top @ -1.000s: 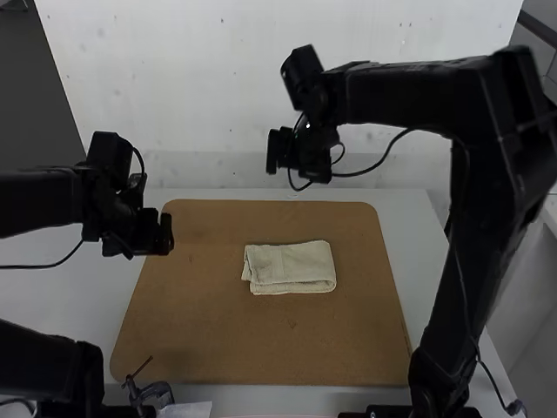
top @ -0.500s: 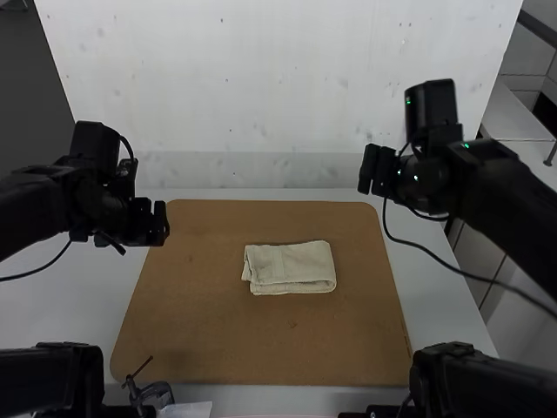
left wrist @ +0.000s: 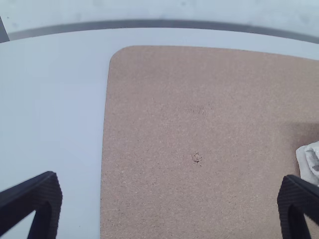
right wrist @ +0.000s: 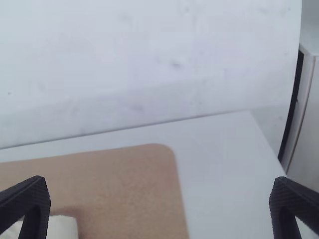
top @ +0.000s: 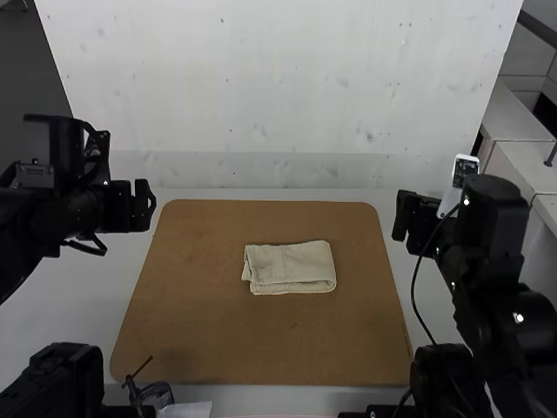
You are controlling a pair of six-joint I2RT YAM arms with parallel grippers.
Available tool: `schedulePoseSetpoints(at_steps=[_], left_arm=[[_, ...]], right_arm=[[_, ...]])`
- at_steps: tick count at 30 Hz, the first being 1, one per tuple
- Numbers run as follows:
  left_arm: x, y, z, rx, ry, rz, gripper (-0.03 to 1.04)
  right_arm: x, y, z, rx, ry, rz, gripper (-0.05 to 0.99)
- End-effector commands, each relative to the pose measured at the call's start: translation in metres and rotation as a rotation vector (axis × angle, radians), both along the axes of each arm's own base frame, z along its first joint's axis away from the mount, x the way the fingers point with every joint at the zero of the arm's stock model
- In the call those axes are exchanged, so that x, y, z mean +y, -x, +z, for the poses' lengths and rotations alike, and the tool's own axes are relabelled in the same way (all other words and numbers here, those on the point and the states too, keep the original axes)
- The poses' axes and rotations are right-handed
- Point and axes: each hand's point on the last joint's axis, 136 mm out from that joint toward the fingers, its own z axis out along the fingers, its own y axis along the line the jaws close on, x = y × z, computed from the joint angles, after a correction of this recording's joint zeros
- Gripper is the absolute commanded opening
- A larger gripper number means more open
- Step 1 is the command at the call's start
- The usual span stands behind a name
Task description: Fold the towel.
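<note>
The black, taper-fingered left tool [left wrist: 170, 177] stands wide open, as does its matching right tool [right wrist: 158, 179], both well apart from the cream cloth towel [top: 291, 267]. That lies in a compact, layered rectangle on the brown, round-cornered board [top: 218, 340] over the white counter [top: 78, 296]. Folding looks nearly or fully done, so the step is probably parking the arms: keep them high and wide. If tidying instead, nudge the slightly uneven left-end layers gently, without dragging the stack.
</note>
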Motion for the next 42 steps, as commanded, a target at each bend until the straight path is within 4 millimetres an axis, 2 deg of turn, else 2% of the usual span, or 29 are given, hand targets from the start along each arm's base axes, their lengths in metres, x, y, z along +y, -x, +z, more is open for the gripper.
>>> schedulePoseSetpoints(at_steps=[1, 6, 12, 18, 23, 29, 32, 36, 42], left_arm=[[0.007, 0.004, 0.035, -0.113, 0.015, 0.035, 0.97], [0.014, 0.019, 0.06, -0.226, 0.034, 0.069, 0.97], [0.028, 0.032, 0.057, -0.282, 0.03, 0.135, 0.97], [0.026, 0.049, 0.055, -0.37, -0.018, 0.099, 0.96], [0.018, 0.056, 0.034, -0.37, -0.04, 0.048, 0.96], [0.02, 0.069, -0.009, -0.192, -0.073, 0.04, 0.97], [0.02, 0.079, -0.02, -0.127, -0.104, 0.024, 0.99], [0.024, 0.087, -0.028, -0.077, -0.116, 0.04, 0.98], [0.023, 0.099, -0.04, -0.007, -0.114, 0.029, 0.98]], right_arm=[[-0.008, 0.005, 0.009, -0.067, 0.051, -0.031, 0.96], [-0.009, 0.009, 0.015, -0.1, 0.064, -0.032, 0.96], [-0.01, 0.01, 0.011, -0.075, 0.068, -0.032, 0.96], [-0.009, 0.013, 0.011, -0.062, 0.086, -0.022, 0.96], [-0.01, 0.015, 0.005, -0.032, 0.102, -0.022, 0.96], [-0.011, 0.025, 0.006, 0.008, 0.103, -0.023, 0.96], [-0.012, 0.035, 0.004, 0.052, 0.104, -0.021, 0.96], [-0.012, 0.053, -0.015, 0.168, 0.074, -0.024, 0.96], [-0.009, 0.071, -0.062, 0.369, 0.025, -0.017, 0.96]])
